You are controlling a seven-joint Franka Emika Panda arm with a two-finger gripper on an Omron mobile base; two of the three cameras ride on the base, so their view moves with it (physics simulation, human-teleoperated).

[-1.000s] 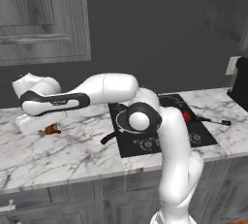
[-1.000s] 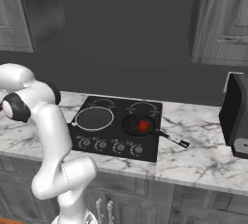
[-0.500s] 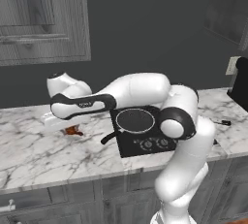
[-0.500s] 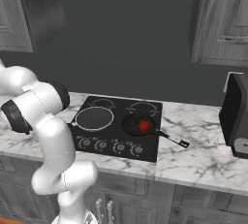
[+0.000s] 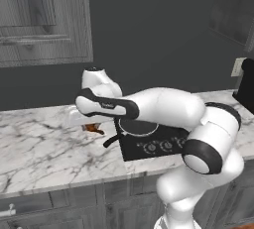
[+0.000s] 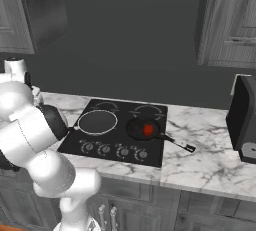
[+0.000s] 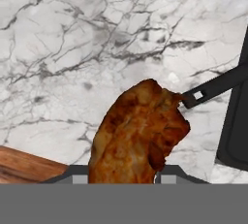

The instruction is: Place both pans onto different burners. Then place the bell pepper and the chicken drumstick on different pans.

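- While the white arm is stretched out to the left above the marble worktop [image 5: 44, 143], the pincer [image 5: 92, 125] is seen closed on the chicken drumstick [image 7: 138, 133]; the orange-brown meat is clamped between the two dark finger tips at the bottom of the hand view, and it is carried clear of the stone below
- In the left base view the chicken drumstick [image 5: 93, 128] is glimpsed as a small brown piece just beneath the hand, near the left edge of the cooktop [image 5: 149, 141]
- Beyond the pincer, in the hand view, a thin black pan handle [image 7: 213, 88] is seen running out over the worktop [image 7: 72, 48], its end just beside the tip of the meat; whether the two touch cannot be told
- A strip of brown wood [image 7: 26, 165] is visible at the lower left of the hand view, beside the pincer
- One pan with a pale rim [image 6: 97, 122] is set on the front left burner of the cooktop [image 6: 155, 152], the burner nearer to the pincer
- A second pan [image 6: 141, 129] is set on the front right burner, farther from the pincer, with its handle pointing away to the right; the bell pepper [image 6: 148, 130] is lying inside it as a small red lump
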